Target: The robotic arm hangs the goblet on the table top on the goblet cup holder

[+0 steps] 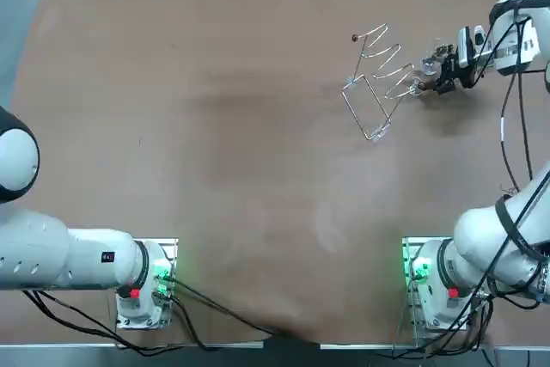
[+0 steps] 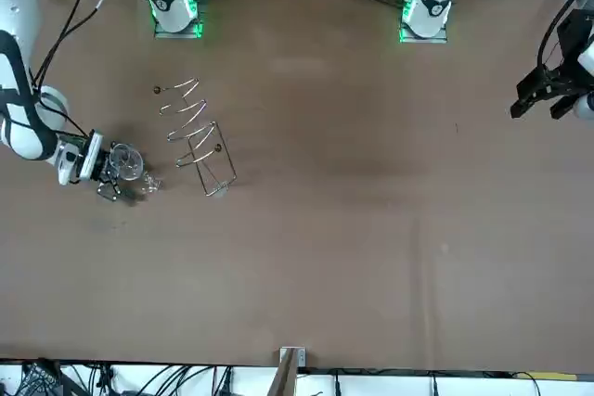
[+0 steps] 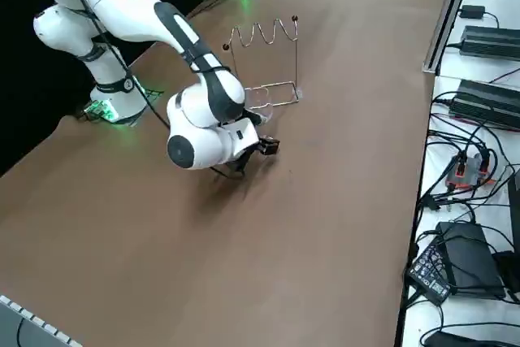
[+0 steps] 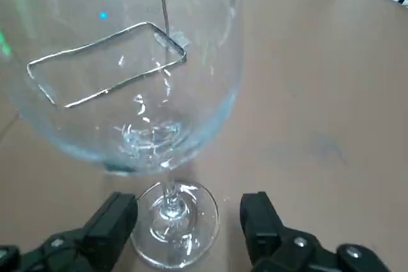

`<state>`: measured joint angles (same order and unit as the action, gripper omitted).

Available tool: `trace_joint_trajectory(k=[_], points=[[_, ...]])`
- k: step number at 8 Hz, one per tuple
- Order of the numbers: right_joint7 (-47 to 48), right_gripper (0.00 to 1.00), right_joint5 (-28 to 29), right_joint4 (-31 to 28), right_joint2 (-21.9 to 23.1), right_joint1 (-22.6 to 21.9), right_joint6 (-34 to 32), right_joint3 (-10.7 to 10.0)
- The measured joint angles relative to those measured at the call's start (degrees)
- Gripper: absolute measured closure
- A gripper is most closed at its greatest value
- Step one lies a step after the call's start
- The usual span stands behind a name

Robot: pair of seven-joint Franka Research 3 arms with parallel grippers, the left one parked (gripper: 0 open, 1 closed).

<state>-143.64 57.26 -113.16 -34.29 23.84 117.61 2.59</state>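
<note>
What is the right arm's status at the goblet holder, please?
Right gripper open, straddling foot of goblet. Goblet beside holder, not hung. Nothing else nearby.

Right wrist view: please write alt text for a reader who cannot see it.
A clear goblet fills the view, its foot between the open gripper's two black fingers. Through its bowl shows a wire holder on the brown table.

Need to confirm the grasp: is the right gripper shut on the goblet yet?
Open. The right gripper, low beside the wire holder, has its fingers apart, flanking the foot of the goblet; neither touches the stem.
</note>
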Motion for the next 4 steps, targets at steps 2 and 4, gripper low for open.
trace_joint_trajectory(k=[2, 4], points=[[-1.3, 0.0, 1.4, 0.0, 0.0, -0.7, 0.0, 0.0], [-1.7, 0.0, 1.6, 0.0, -0.2, -0.9, 0.1, 0.0]])
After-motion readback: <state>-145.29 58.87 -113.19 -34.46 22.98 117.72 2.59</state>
